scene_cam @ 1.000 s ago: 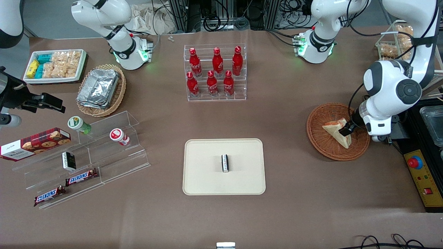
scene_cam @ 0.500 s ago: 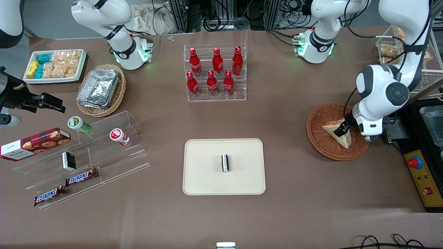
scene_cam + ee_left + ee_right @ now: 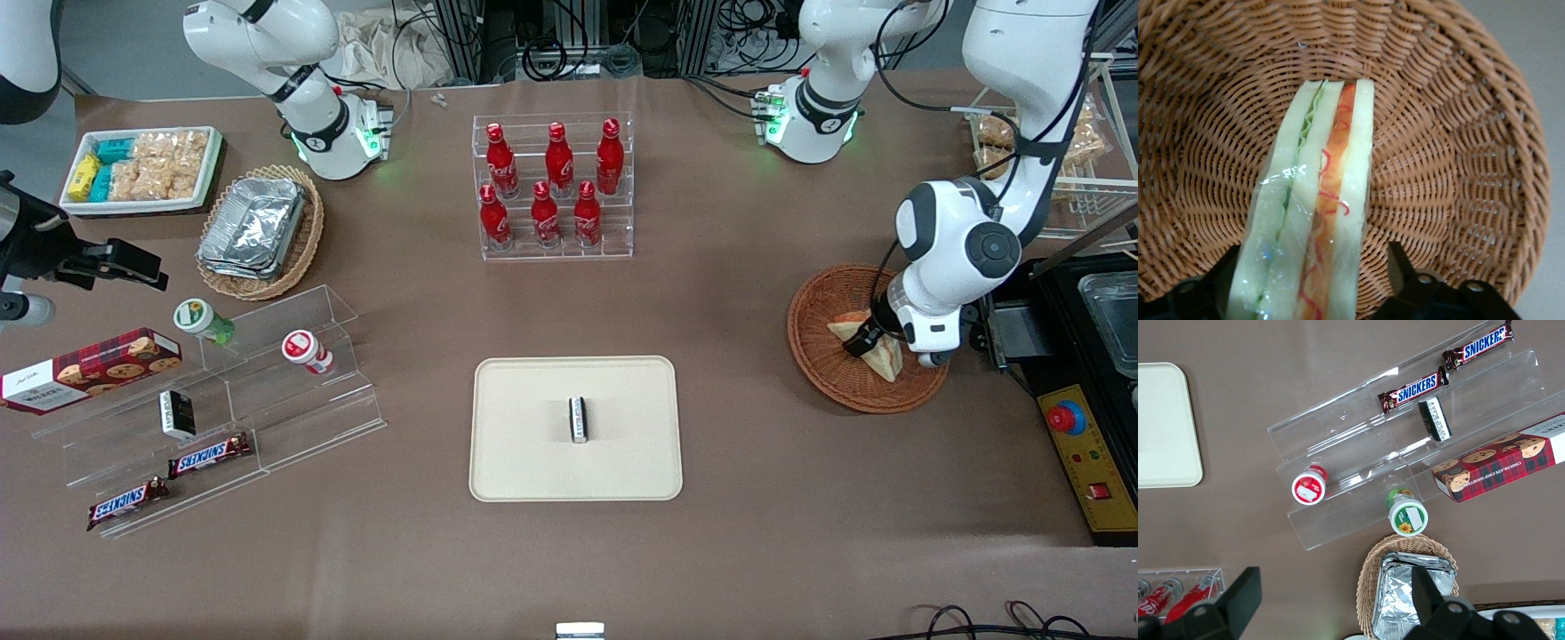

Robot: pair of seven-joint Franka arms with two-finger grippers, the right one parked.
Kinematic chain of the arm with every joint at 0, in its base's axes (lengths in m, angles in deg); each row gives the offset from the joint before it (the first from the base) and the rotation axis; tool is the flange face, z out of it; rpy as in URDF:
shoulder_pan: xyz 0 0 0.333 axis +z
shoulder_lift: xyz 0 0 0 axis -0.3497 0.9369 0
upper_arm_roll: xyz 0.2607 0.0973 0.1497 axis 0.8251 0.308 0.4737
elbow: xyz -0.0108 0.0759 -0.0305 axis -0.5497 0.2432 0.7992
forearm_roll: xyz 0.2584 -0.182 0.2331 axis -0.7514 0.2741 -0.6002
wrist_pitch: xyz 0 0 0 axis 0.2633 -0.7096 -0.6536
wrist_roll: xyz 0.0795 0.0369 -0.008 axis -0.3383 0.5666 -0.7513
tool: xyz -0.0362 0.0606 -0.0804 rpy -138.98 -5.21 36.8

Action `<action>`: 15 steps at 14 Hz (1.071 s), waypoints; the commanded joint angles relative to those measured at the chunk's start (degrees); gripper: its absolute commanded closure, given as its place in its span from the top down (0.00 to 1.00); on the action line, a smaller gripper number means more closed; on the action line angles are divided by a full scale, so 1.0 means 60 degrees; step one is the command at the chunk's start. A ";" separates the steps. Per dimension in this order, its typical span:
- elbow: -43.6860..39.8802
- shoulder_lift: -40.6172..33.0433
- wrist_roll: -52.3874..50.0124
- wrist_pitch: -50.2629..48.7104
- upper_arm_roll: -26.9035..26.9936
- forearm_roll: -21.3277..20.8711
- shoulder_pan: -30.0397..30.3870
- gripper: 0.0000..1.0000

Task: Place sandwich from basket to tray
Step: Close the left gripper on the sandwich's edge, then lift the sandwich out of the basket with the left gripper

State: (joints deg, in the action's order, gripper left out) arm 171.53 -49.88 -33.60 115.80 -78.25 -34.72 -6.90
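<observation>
The sandwich (image 3: 885, 361), a wrapped wedge of pale bread, lies in the reddish-brown wicker basket (image 3: 822, 378) toward the working arm's end of the table. My left gripper (image 3: 861, 341) is down in the basket over it. In the left wrist view the sandwich (image 3: 1318, 200) shows its green and orange-red filling edge. The gripper (image 3: 1313, 255) is open and straddles the sandwich, with one finger (image 3: 1399, 261) standing a little apart from the bread. The beige tray (image 3: 524, 400) lies at the table's middle, nearer the front camera.
A small black-and-white packet (image 3: 579, 419) stands on the tray. A clear rack of red bottles (image 3: 553, 187) stands farther from the camera than the tray. A black box with a red button (image 3: 1080, 444) sits beside the basket at the table's end.
The left arm has lowered, carrying the gripper down to the sandwich in the basket. The sandwich has not moved.
</observation>
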 commanded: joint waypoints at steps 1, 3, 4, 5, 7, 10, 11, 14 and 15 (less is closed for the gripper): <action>-0.0046 -0.0201 -0.0464 0.0102 -0.0190 0.0114 -0.0079 0.00; -0.0236 -0.0419 -0.0392 -0.0028 -0.0191 0.0099 -0.0065 0.00; -0.0440 -0.0623 -0.0406 -0.0421 -0.0191 0.0099 -0.0065 0.00; -0.0921 -0.0756 -0.0435 -0.1280 -0.0206 0.0099 -0.0079 0.00; -0.2644 -0.0801 -0.0305 -0.3955 -0.0322 0.0084 -0.0079 0.00; -0.5283 -0.0699 -0.0202 -0.7038 -0.0659 0.0026 -0.0094 0.00; -0.6030 -0.0699 0.0103 -0.7771 -0.0820 0.0040 -0.0108 0.00; -0.8563 -0.0335 0.0516 -0.9794 -0.1755 0.0128 -0.0167 0.00; -0.9355 0.0045 0.0574 -1.0104 -0.2237 0.0114 -0.0182 0.00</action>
State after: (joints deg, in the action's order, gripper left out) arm 126.38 -55.11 -31.49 60.89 -87.45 -34.48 -7.69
